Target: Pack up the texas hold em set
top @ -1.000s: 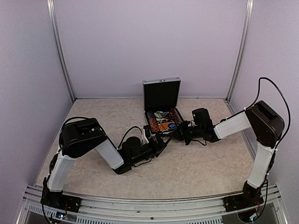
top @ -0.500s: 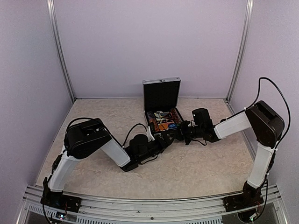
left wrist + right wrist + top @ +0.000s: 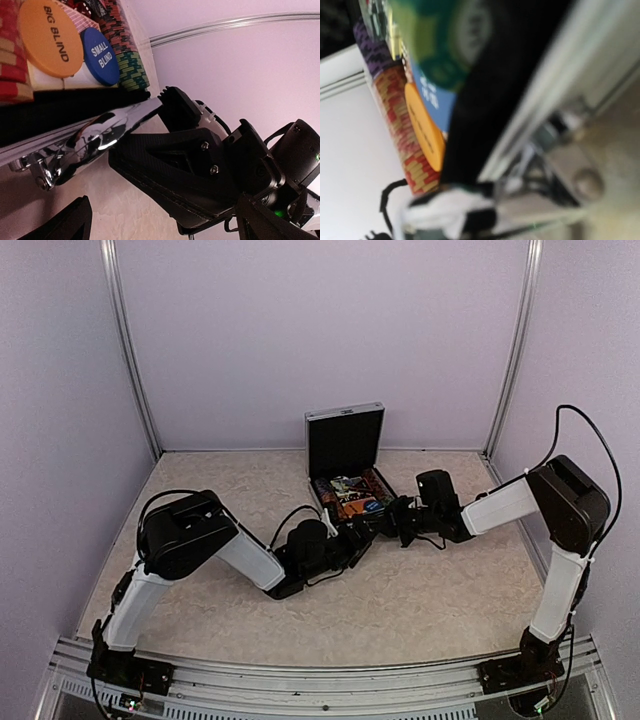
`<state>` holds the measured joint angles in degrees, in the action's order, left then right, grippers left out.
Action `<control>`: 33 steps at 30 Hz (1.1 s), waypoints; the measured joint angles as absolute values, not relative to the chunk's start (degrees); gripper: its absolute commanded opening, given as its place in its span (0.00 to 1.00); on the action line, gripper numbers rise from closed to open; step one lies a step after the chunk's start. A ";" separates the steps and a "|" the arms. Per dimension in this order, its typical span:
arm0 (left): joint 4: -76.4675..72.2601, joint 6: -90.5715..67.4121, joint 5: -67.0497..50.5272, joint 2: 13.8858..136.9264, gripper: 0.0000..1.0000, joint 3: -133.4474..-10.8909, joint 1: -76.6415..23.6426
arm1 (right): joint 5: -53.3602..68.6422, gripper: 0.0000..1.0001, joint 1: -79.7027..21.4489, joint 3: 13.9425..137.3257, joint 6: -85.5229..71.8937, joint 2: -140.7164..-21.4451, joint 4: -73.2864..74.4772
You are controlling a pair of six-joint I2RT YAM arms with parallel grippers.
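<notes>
silver briefcase (image 3: pixel 346 445) lid upright, mouth facing arms | left pincer (image 3: pixel 355 539) apart | right pincer (image 3: pixel 386 526): cannot tell

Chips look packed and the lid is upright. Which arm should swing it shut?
Right, probably. The right gripper sits at the case's front right corner, nearer the upright lid. The left gripper lies low in front, the chips between it and the lid.

left end effector (image 3: pixel 352 540) | advanced right | now at briefcase (image 3: pixel 346 445) front edge
</notes>
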<state>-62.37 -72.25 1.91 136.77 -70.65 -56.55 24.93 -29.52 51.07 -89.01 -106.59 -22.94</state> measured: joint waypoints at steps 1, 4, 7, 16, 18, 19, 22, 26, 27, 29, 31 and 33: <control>-61.80 -73.67 1.74 136.75 0.99 -70.85 -56.55 | 24.75 0.00 -29.43 51.07 -89.01 -106.59 -22.96; -61.69 -77.30 2.09 136.20 0.99 -69.91 -56.55 | 24.62 0.00 -29.45 51.07 -89.01 -106.59 -22.96; -62.67 -78.74 3.53 133.95 0.99 -65.89 -56.29 | 24.91 0.00 -29.52 51.11 -88.77 -106.59 -22.98; -65.14 -79.59 4.56 128.07 0.99 -55.96 -53.12 | 25.96 0.00 -29.54 51.09 -88.33 -106.59 -23.99; -65.14 -79.53 4.36 128.05 0.99 -56.03 -52.62 | 26.30 0.00 -29.54 51.09 -88.33 -106.59 -24.58; -65.06 -79.53 4.21 128.07 0.99 -56.12 -52.49 | 26.52 0.00 -29.54 51.09 -88.31 -106.59 -24.93; -64.82 -79.50 3.68 128.07 0.99 -57.06 -52.47 | 26.87 0.00 -29.54 51.09 -88.23 -106.59 -25.43; -63.99 -79.35 3.55 128.11 0.99 -58.26 -52.40 | 26.98 0.00 -29.54 51.09 -87.85 -106.59 -25.50; -63.61 -79.22 3.60 128.11 0.99 -58.33 -52.40 | 26.98 0.00 -29.54 51.09 -87.81 -106.59 -25.50; -62.61 -78.74 3.77 128.11 0.99 -58.41 -52.29 | 27.00 0.00 -29.54 51.09 -87.70 -106.59 -25.52; -60.99 -77.93 4.12 128.11 0.99 -58.57 -52.07 | 27.03 0.00 -29.54 51.09 -87.70 -106.59 -25.50; -59.94 -77.19 4.73 128.11 0.98 -58.57 -51.81 | 27.03 0.00 -29.54 51.09 -87.70 -106.59 -25.52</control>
<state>-59.94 -77.19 4.73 128.11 -58.57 -51.81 27.03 -29.54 51.09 -87.70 -106.59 -25.52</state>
